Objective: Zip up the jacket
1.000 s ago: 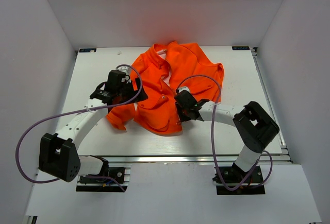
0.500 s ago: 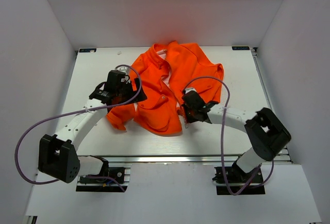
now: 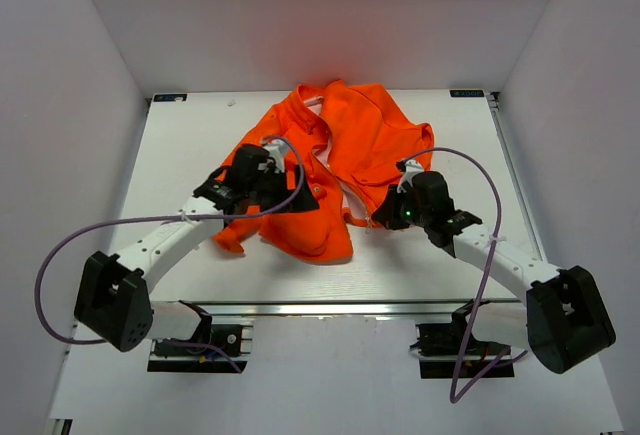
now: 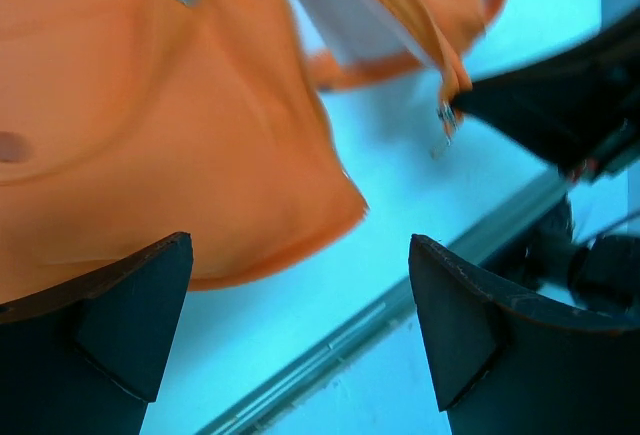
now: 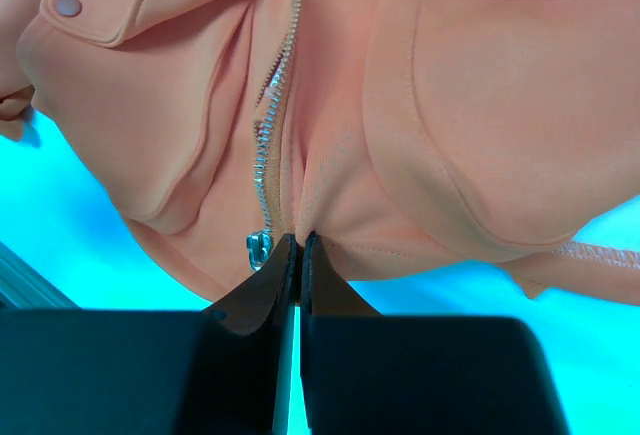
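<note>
2 grippers, 2 different states. The right gripper (image 5: 296, 245) has its jaws pressed together on the hem (image 5: 400, 260) of the jacket (image 5: 450, 105), low centre of the right wrist view. The slider (image 5: 259, 246) hangs just left of that pinch, at the bottom end of the zip (image 5: 270, 135), whose teeth run up to the top edge. The left gripper (image 4: 300, 242) has its jaws spread wide and empty over the other front panel's edge, with bare table (image 4: 400, 185) below.

In the top view the jacket lies crumpled across the middle of the frame, front gaping, with 1 gripper at each side of its lower edge.

Judged step: anchoring the zip's base, closing not yet begun. I cannot tell whether both tooth rows sit in the slider. The next move calls for the left gripper to reach the small slider pull and pinch it, with the right holding the hem taut so the teeth lie straight.
</note>
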You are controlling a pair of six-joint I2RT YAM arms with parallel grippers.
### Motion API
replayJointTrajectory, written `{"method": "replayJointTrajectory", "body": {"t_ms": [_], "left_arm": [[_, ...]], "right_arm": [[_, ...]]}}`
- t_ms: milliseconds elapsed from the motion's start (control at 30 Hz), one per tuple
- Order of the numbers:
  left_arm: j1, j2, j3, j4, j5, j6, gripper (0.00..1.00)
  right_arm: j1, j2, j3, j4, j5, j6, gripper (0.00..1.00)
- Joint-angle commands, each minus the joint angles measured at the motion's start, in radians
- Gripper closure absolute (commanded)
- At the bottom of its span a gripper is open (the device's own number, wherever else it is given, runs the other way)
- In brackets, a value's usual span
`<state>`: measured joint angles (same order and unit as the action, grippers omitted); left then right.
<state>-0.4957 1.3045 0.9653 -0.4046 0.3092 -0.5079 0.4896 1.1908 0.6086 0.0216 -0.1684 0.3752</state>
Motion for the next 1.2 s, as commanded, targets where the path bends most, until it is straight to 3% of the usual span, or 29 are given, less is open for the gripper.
{"method": "replayJointTrajectory", "body": {"t_ms": [0,300,500,767,933,1167], "left_arm": [[-0.139,0.053,0.041,-0.005,-0.013,-0.015,0.02],[-0.323,0.283,0.168,-0.145,-0.128,-0.109,0.07],[-0.371,0.42,0.291,-0.235,-0.258,-0.239,0.16],[-0.412,0.53,0.346,-0.299,-0.296,-0.285,0.4],[-0.425,0.556,0.259,-0.26,-0.161,-0.271,0.42],[-0.449,0.569,0.262,-0.321,-0.26,-0.31,0.44]], "right_arm": [[-0.026,-0.004,-0.006,0.038,-0.057,0.014,1.0],[-0.072,-0.06,-0.013,-0.14,0.231,0.062,1.0],[-0.071,-0.103,-0.05,-0.141,0.199,0.031,1.0],[-0.071,-0.148,-0.081,-0.127,0.194,0.016,1.0],[-0.071,-0.142,-0.084,-0.129,0.182,0.014,1.0],[-0.071,-0.172,-0.101,-0.12,0.188,0.014,1.0]]}}
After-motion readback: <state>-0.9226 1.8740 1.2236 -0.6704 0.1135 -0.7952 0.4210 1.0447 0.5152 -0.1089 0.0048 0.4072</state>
